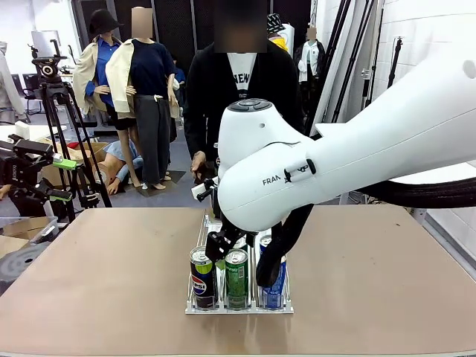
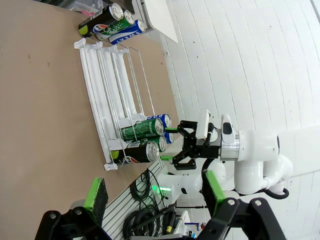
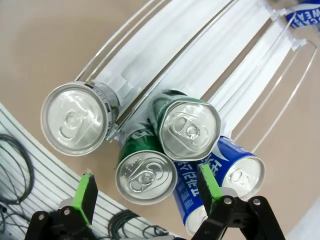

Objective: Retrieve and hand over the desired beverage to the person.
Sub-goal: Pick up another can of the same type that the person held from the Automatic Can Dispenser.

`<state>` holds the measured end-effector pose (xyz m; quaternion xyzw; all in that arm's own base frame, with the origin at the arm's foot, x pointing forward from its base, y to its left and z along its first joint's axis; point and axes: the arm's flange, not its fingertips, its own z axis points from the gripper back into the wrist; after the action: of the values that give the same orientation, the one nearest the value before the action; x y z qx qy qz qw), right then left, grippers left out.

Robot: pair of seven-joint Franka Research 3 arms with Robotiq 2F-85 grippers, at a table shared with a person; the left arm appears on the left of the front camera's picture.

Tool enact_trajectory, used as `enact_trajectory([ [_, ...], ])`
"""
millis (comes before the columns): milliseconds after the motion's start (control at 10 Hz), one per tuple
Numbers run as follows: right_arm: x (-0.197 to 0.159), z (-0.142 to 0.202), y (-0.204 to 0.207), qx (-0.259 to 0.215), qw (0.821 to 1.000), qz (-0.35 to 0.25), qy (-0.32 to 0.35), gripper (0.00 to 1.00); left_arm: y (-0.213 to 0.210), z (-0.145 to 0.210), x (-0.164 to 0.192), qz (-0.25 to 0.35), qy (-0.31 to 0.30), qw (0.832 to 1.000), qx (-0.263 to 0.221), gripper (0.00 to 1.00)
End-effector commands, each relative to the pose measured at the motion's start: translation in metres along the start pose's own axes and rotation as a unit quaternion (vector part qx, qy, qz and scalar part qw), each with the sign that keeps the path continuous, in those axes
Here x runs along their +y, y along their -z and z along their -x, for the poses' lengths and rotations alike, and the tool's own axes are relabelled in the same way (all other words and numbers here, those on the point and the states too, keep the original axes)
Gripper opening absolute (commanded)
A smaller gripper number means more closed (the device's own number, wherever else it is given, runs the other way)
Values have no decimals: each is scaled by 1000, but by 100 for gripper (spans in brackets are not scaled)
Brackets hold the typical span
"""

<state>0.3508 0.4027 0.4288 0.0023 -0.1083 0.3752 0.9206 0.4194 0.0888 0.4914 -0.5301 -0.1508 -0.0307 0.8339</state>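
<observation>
1. Right gripper (image 3: 147, 192): fingers spread wide, green pads (image 3: 86, 197) on either side of the near green can (image 3: 145, 176), above its lid. Nothing pinched; contact can't tell
2. Left gripper (image 2: 155, 192): fingers spread wide too, holds nothing, hangs over bare table (image 2: 45, 100), well apart from the rack (image 2: 107, 95)
3. Drinks sit at the rack's robot-side end: black Pepsi can (image 1: 201, 279) in the lane on robot's left, green in mid lane, blue can (image 1: 274, 290) in right lane. A 2nd green can (image 3: 190, 127) is just beside the first; touching or not, can't tell
4. Cans: slim metal cylinders w/ shiny silver lids, ring pulls, glossy printed sides
5. Rack: three long lanes, white plastic rails w/ thin wire dividers, lies flat on table
6. Table: smooth matte tan-brown top
7. Three more cans (image 2: 112, 20) (black, green, blue) just past rack's far end
8. Person (image 1: 238, 82): stands at far side behind the rack, in black jacket and white tee w/ black lettering, one hand (image 1: 198, 162) hanging low near table edge
</observation>
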Motion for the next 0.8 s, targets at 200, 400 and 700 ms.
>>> enact_trajectory([
  [200,10,-7,11,17,999,35,25,100,-1,1,0,1,0,1000,-1,100],
  [400,10,-7,16,23,999,30,30,100,-1,1,0,1,0,1000,-1,100],
  [700,7,-7,21,33,998,26,35,100,-1,1,0,1,0,1000,-1,100],
])
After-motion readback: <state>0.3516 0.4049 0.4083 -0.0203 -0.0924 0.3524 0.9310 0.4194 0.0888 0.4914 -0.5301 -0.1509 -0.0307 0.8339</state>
